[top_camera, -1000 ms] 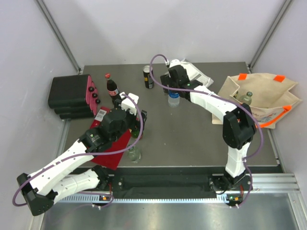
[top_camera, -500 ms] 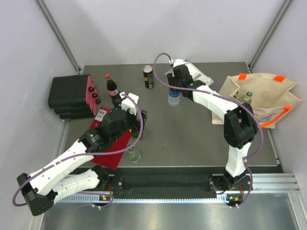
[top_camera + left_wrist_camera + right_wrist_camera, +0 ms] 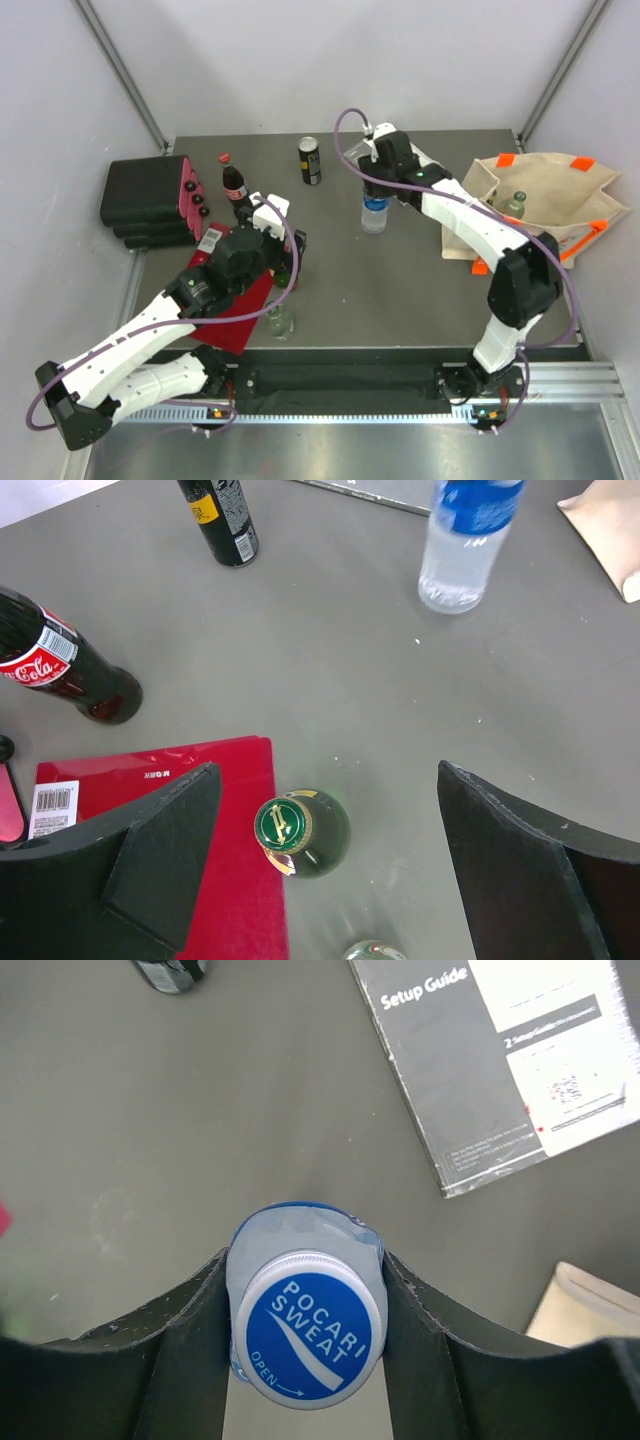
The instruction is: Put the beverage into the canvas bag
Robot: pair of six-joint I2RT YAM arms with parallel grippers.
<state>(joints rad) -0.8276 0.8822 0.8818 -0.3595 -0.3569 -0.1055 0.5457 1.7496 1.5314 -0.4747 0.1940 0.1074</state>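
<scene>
My right gripper (image 3: 305, 1295) is shut on the neck of a clear Pocari Sweat bottle (image 3: 308, 1325) with a blue cap and holds it upright. In the top view the bottle (image 3: 374, 212) is at the table's middle back, left of the beige canvas bag (image 3: 548, 190) with orange handles. A green bottle (image 3: 517, 203) stands inside the bag. My left gripper (image 3: 328, 780) is open, and its jaws are held short of a dark green bottle (image 3: 298, 830) without touching it.
A cola bottle (image 3: 233, 185), a black can (image 3: 311, 160) and a black case (image 3: 148, 200) are at the back left. A red booklet (image 3: 150, 780) and a clear bottle (image 3: 280, 320) lie near my left gripper. A grey packet (image 3: 510, 1060) lies behind the Pocari bottle.
My right gripper has carried the Pocari bottle to the right and slightly nearer, toward the bag. The left arm has not moved.
</scene>
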